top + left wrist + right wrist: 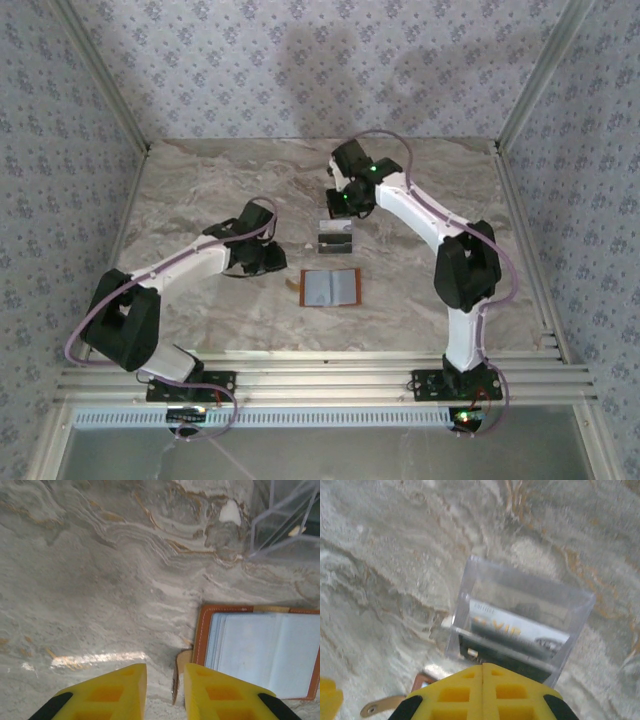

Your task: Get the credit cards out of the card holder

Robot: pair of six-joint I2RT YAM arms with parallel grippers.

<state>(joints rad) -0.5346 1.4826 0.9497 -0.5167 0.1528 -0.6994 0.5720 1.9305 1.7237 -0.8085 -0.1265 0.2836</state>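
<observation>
The card holder (330,287) lies open on the marble table, orange-brown rim up and pale grey-blue sleeves showing (265,650). Its brown strap tab (176,680) stands on edge at the table, beyond and below the fingers of my left gripper (165,667). That gripper (268,262) sits just left of the card holder, open. Two credit cards, a silver one (515,627) and a dark one (495,655), stand in a clear plastic box (336,237) behind the card holder. My right gripper (483,666) hovers over that box (343,205), shut and empty.
Patterned walls and metal frame posts (530,90) enclose the table on three sides. A slatted metal rail (320,380) runs along the near edge by the arm bases. Bare marble (200,180) lies to the far left and far right.
</observation>
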